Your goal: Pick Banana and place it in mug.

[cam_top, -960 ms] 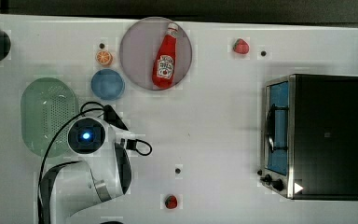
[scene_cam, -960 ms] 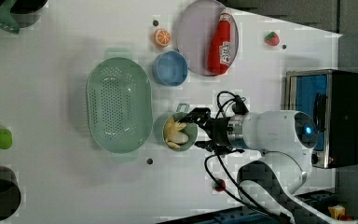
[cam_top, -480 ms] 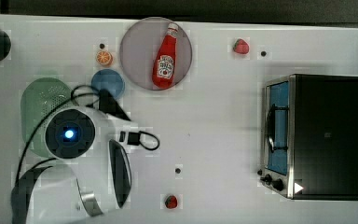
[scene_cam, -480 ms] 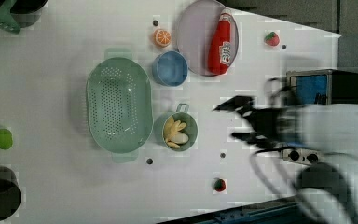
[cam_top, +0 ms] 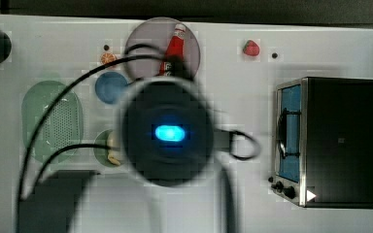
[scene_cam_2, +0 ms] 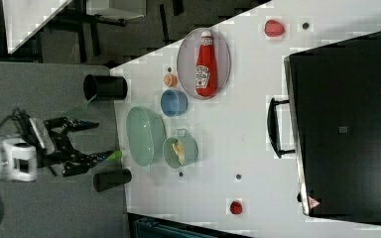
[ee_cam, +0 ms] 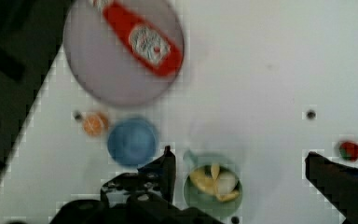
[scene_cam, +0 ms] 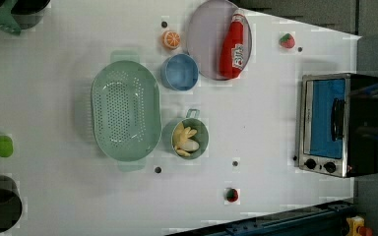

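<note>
I read the work surface as a white table (scene_cam: 275,123), evenly lit, with small dark dots scattered on it. A dark strip runs beyond the table's far edge in the top view. In the right view, grey floor (scene_cam_2: 39,208) lies off the table's edge (dark furniture legs stand above it). A blue rail (scene_cam: 285,223) edges the table in the left view.

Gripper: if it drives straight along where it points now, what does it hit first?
Likely the bare table top, to the right of the mug in the top view: it lies well below the open gripper's fingers. Depth is unclear.
</note>
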